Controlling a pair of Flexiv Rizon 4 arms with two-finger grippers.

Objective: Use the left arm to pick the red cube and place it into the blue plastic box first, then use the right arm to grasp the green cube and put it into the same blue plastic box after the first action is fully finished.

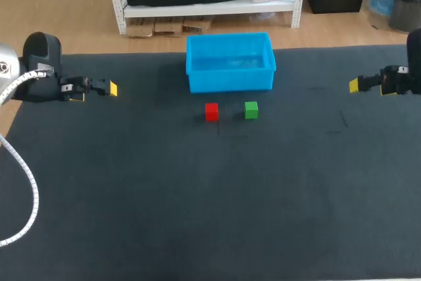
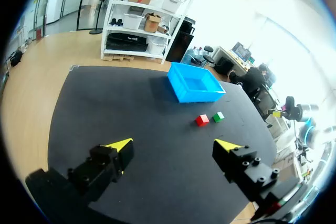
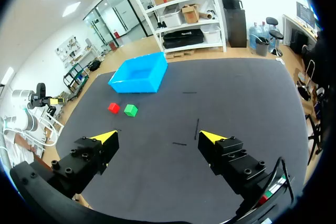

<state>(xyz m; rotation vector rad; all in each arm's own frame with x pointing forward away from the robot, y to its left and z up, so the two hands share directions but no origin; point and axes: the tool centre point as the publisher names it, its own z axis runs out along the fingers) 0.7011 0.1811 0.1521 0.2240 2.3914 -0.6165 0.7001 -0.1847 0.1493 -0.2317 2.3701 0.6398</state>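
Black matte table covering [image 1: 197,215] carries all items inspected.

Left gripper [image 2: 174,144]: both yellow-tipped fingers spread wide apart, nothing between them, held clear above the table near its left edge. A white coiled cable [image 1: 29,195] loops down from the left arm.

Right gripper [image 3: 158,137]: fingers likewise spread wide, holding nothing, poised above the table near its right edge. Thin dark line marks [image 3: 197,128] lie on the covering just ahead of this gripper.

Small red cube [image 1: 211,111]: resting on the table well ahead of the left gripper, in line with the gap between its fingers but far from them. Of the two cubes it is the one closer to the left gripper.

Small green cube [image 1: 251,110]: resting on the table just beside the red cube, apart from it by a narrow gap, on the side toward the right gripper. Well apart from the right gripper's fingers.

Open-topped blue plastic box [image 1: 230,80]: standing upright on the table just beyond the two cubes, toward the table's far edge, touching neither. Seen from either gripper it sits ahead and well apart, farther off than the cubes. No cube shows inside it.

Each wrist view shows the opposite gripper small, at the far side of the table beyond the cubes.
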